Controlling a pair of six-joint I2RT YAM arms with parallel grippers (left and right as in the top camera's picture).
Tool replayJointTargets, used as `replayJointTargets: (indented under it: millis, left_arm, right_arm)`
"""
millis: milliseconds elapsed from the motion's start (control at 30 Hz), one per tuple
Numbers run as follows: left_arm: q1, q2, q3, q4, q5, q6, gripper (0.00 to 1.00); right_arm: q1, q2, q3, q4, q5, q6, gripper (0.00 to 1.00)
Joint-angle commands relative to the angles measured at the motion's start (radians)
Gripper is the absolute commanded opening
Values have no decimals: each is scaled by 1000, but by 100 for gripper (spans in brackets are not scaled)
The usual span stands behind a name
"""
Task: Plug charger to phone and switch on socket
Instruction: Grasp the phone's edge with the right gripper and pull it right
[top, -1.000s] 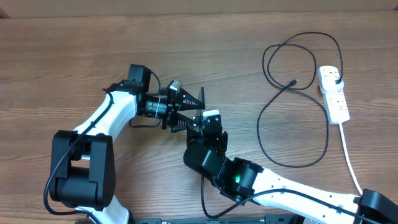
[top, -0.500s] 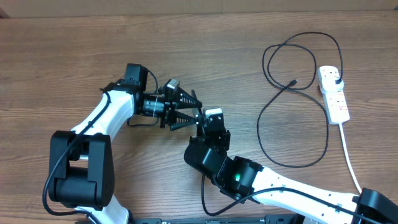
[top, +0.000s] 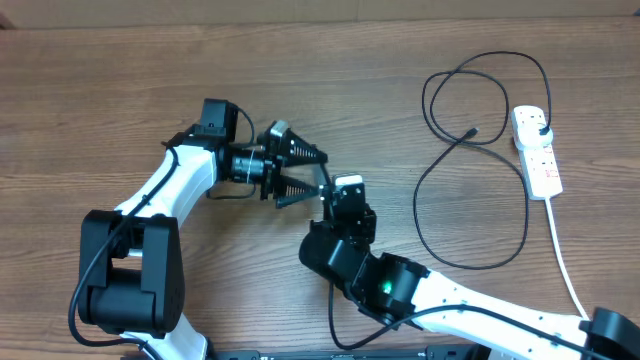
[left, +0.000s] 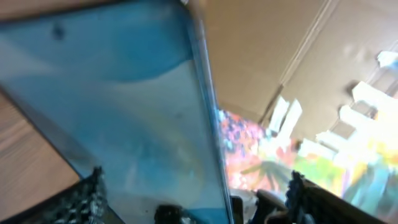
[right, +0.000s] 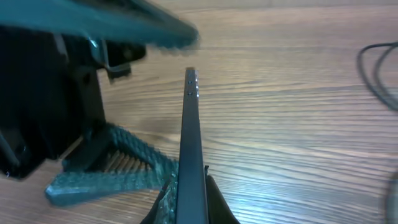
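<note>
My right gripper (right: 189, 183) is shut on the phone (right: 189, 124), holding it edge-on above the table. The phone's blue-teal screen (left: 124, 112) fills the left wrist view. My left gripper (top: 300, 172) is open, with one finger on each side of the phone's end, in the left wrist view (left: 196, 190). In the overhead view the phone is mostly hidden under my right wrist (top: 345, 205). The charger (top: 470, 190) lies in loose loops at the right, its connector tip (top: 473, 133) free on the table. Its black plug (top: 541, 124) sits in the white socket (top: 540, 165).
The socket's thick white cord (top: 565, 260) runs down to the front right edge. The wooden table (top: 100, 100) surrounds both arms. Cardboard walls and blurred colourful items show behind the phone in the left wrist view.
My left gripper has turned and widened a little around the phone's end. My right wrist has shifted slightly to the right with the phone.
</note>
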Motion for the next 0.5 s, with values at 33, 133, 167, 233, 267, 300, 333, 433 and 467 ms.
replayJointTargets:
  millis: [33,133,167,233,267,300,333,433,467]
  left_arm:
    - [36,6,15,141,169,-1,100]
    - [62,2,15,223,169,-1,100]
    - [68,1,15,240,169,0,100]
    - [72,-3,15,255,169,5,100]
    - [72,-4,16,257,169,20,100]
    - [72,-9,16,257,169,36,100]
    - [72,-12,16,255,169,55,100]
    - [72,-43,16,241,169,100,99]
    - [74,-62,16,238,169,111,97]
  right_arm:
    - [-42,-99,28,-70,80,72,4]
    - [-88,-180,28,-146,16,234,4]
    - [-107,-212,28,-164,-25,284,4]
    - [-154,-275,28,-185,-135,383,4]
    - [-175,-300,28,-185,-192,421,4]
    - [-196,-320,28,-182,-244,449,4]
    - [-215,-339,28,-179,-287,462,4]
    - [-261,-368,28,-181,-333,476,4]
    - [-278,-373,28,-181,-335,476,4]
